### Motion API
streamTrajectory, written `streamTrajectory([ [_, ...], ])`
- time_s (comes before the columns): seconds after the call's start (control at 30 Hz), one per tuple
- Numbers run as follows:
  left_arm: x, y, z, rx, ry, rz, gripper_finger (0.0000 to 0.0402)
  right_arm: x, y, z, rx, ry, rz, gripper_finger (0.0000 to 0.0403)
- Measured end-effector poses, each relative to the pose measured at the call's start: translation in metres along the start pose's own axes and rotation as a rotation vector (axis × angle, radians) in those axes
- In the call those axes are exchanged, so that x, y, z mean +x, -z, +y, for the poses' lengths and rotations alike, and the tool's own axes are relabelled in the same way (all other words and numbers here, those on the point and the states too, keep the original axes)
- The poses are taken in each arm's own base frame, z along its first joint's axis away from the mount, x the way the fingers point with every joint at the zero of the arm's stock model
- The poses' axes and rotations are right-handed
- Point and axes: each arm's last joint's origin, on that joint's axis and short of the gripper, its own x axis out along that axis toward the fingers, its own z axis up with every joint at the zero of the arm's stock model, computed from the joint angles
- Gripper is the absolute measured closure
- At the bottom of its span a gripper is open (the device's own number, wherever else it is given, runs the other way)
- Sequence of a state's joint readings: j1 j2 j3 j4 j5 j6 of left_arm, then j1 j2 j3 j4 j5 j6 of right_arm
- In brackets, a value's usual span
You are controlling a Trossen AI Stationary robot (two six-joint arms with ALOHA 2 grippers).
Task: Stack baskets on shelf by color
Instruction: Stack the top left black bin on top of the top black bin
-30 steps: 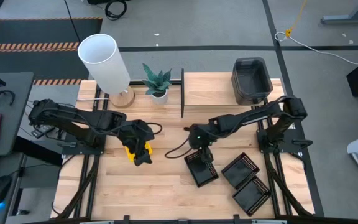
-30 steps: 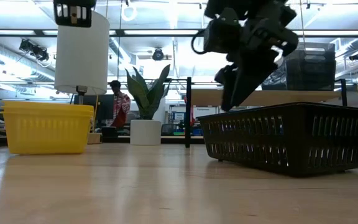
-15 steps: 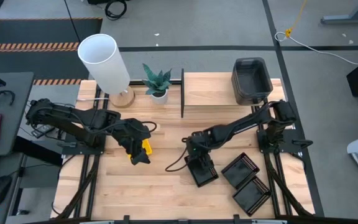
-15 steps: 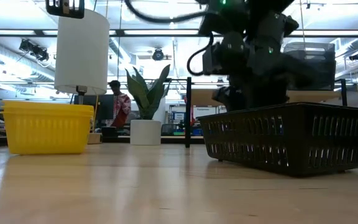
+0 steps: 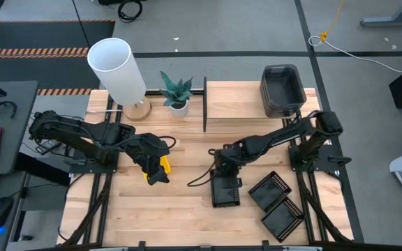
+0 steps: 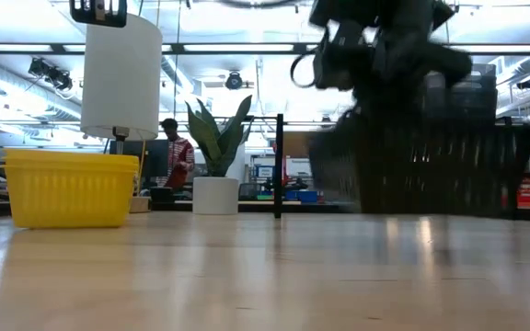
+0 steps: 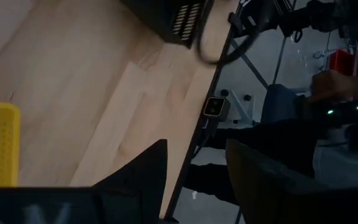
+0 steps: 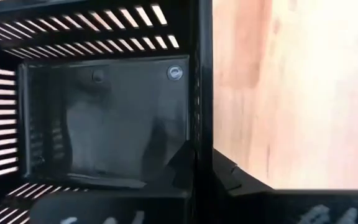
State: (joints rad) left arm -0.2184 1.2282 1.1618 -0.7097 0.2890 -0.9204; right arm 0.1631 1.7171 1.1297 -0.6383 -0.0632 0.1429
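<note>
I see black slatted mesh baskets [image 5: 225, 189] lower right, a bright yellow basket [image 6: 70, 188] left, and a white lamp [image 5: 116, 67] upper left.

Wooden tabletop [image 5: 180, 202] of pale planks, seen from above. Resting on it: a white cylindrical lamp [image 5: 117, 70] and a small potted plant [image 5: 177, 93] at the far edge; the shelf [image 5: 232, 102], a light wood board with black side frames, carrying a dark grey basket [image 5: 282, 89]; a yellow basket [image 6: 70, 188] at the left; two black mesh baskets [image 5: 276, 203] lying side by side at the near right.
</note>
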Motion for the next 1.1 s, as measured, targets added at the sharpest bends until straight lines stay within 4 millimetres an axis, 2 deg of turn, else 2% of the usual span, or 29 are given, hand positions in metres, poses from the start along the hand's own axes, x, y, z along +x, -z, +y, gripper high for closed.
streamTrajectory([
  [0.27, 0.0, -0.001, 0.001, 0.0, -0.026, -0.035, 0.023, -0.062, 0.018, 0.01, 0.134, -0.037, -0.042, 0.0393],
  [0.43, 0.0, -0.002, 0.002, 0.0, -0.054, -0.072, 0.023, -0.083, 0.035, 0.018, 0.219, -0.04, -0.039, 0.0396],
  [0.67, 0.0, -0.003, 0.002, -0.004, -0.073, -0.099, 0.023, -0.1, 0.067, 0.026, 0.303, -0.028, 0.075, 0.0396],
  [0.93, 0.0, -0.003, 0.002, -0.006, -0.082, -0.112, 0.023, -0.106, 0.105, 0.02, 0.504, 0.022, 0.205, 0.0396],
  [1.1, 0.0, -0.003, 0.002, -0.005, -0.082, -0.113, 0.023, -0.105, 0.121, 0.021, 0.525, 0.037, 0.254, 0.0396],
])
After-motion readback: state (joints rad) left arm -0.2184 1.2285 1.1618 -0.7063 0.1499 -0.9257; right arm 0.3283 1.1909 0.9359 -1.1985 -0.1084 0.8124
